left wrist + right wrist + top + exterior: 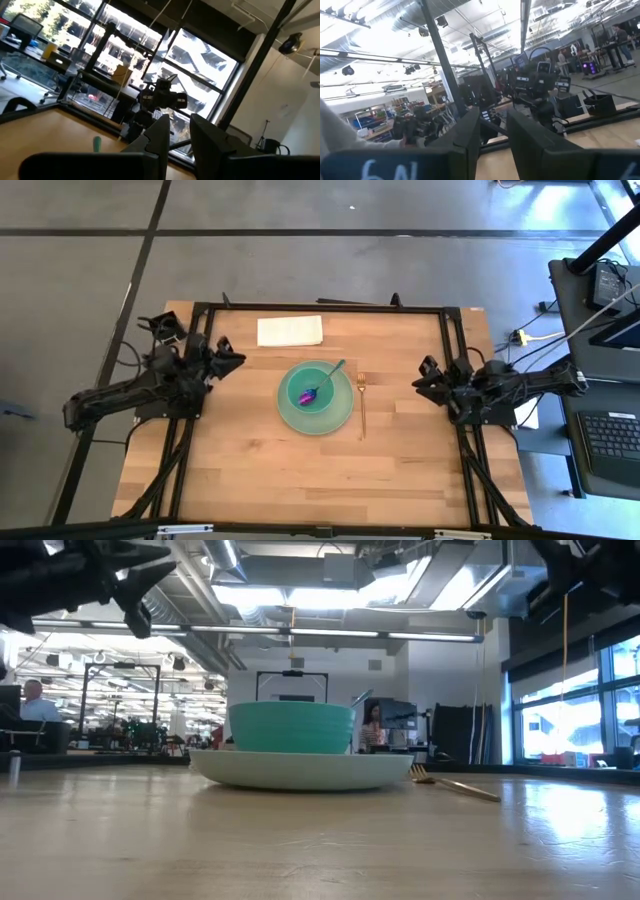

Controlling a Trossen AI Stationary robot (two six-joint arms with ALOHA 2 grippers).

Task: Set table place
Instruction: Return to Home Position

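A pale green plate [340, 417] lies flat on the light wood table [250, 470] at its middle, and a teal bowl [300, 382] stands on the plate. A spoon with a purple head [307, 393] lies in the bowl, its teal handle [335, 368] leaning over the rim toward the far right. A slim gold fork [362, 408] lies flat on the table just right of the plate. My left gripper [232, 355] is open and empty, left of the plate and raised above the table. My right gripper [424, 373] is open and empty, right of the fork, also raised.
A white folded napkin [290, 330] lies near the table's far edge, left of the middle. Black frame rails [320, 308] run along the table's edges. There is bare wood on the near half of the table. People show in the room behind in the low view [35, 700].
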